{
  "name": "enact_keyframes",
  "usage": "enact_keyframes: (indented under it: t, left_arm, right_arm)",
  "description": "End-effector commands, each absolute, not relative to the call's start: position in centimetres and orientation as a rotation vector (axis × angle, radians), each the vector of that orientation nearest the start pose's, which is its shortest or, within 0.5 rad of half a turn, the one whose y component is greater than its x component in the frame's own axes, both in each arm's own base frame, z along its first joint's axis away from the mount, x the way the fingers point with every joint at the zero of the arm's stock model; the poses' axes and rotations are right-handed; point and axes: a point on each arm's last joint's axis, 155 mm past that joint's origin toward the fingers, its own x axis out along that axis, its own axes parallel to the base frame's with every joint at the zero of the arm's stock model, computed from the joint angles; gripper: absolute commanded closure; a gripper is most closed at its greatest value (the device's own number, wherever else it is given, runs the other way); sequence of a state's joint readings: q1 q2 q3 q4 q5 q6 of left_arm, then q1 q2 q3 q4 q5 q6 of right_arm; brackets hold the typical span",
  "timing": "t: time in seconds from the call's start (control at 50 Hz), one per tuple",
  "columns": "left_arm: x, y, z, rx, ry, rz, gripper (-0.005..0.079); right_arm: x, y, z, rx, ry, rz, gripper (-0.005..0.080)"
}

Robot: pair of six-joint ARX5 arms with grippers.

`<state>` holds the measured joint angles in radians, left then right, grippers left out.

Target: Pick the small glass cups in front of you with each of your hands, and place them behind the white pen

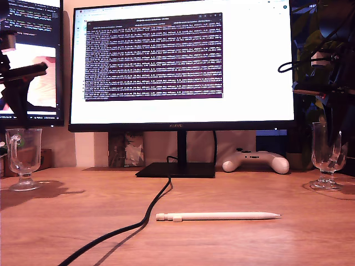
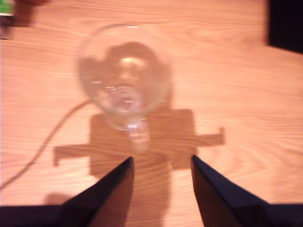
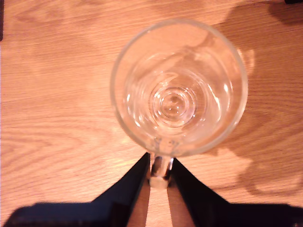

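Two small glass cups stand on the wooden desk. In the exterior view one cup [image 1: 23, 158] is at the left and the other cup [image 1: 327, 156] at the right. The white pen [image 1: 217, 216] lies across the desk between them, nearer the camera. My first gripper [image 2: 162, 161] hangs open above the first cup [image 2: 124, 78], whose handle [image 2: 138, 135] points toward its fingers. My second gripper [image 3: 160, 158] is shut on the handle [image 3: 160, 169] of the second cup [image 3: 179, 87], seen from straight above. The first arm [image 1: 22, 72] is raised above the exterior view's left cup.
A monitor on a black stand [image 1: 176, 169] fills the back of the desk. A black cable [image 1: 138, 221] runs from it toward the exterior view's lower left. A white game controller [image 1: 256, 162] lies behind the pen. A second screen [image 1: 30, 55] is at the exterior view's left.
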<state>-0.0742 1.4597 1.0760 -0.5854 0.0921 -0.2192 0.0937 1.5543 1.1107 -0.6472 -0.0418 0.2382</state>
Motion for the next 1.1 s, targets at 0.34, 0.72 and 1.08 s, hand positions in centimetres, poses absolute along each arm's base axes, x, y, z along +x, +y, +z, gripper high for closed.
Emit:
enact_keyframes:
  t: [0.34,0.72,1.08]
  left_arm:
    - [39.4,-4.3,9.9,-0.192,1.015,-0.033,0.0394]
    - [40.7,-4.4,9.6,-0.186,0.983,-0.041,0.0541]
    - [40.9,-4.5,9.8,-0.167,0.97,-0.053,0.075]
  right_arm:
    - [38.1,4.5,9.8,0.181,1.08,0.0,0.0765]
    - [38.0,4.5,9.8,0.18,1.083,0.0,0.0765]
    - [38.0,4.5,9.8,0.181,1.083,0.0,0.0765]
